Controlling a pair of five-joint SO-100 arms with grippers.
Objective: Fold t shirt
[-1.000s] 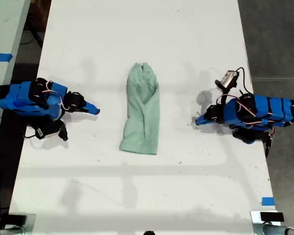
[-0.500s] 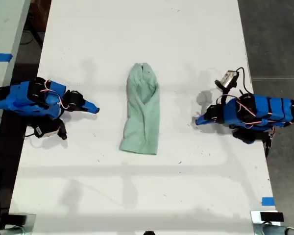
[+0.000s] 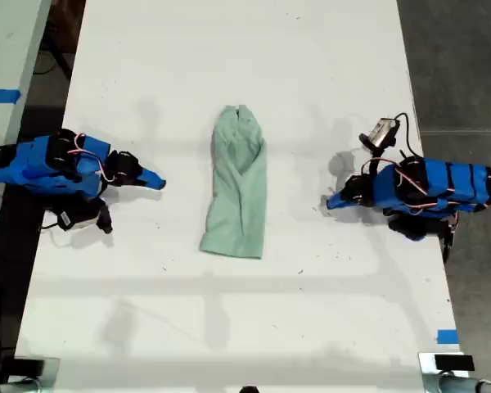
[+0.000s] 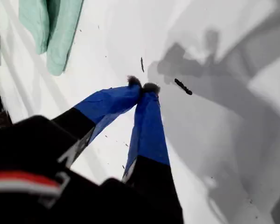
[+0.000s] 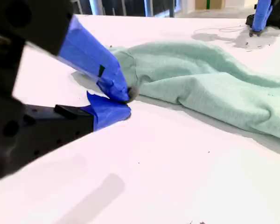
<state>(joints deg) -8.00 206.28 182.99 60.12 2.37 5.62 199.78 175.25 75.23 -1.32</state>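
Observation:
The pale mint-green t shirt (image 3: 239, 184) lies folded into a long narrow strip at the table's middle, its collar end toward the exterior view's top. My first gripper (image 3: 331, 202) hangs a little above the table at the exterior view's right, shut and empty, a short way from the shirt. Its wrist view shows the blue fingertips meeting (image 4: 143, 87) and one end of the shirt (image 4: 49, 32) farther off. My second gripper (image 3: 159, 184) sits at the exterior view's left, shut on nothing. In its wrist view the tips (image 5: 126, 100) stand just short of the shirt (image 5: 210, 79).
The white table (image 3: 229, 327) ends at dark floor on the exterior view's right. A gap and another pale surface (image 3: 4, 49) lie on its left. Blue tape (image 3: 447, 336) marks the lower right edge. The first arm (image 5: 261, 14) shows beyond the shirt.
The second arm has shifted very slightly toward the exterior view's left. The shirt and the first arm have not moved.

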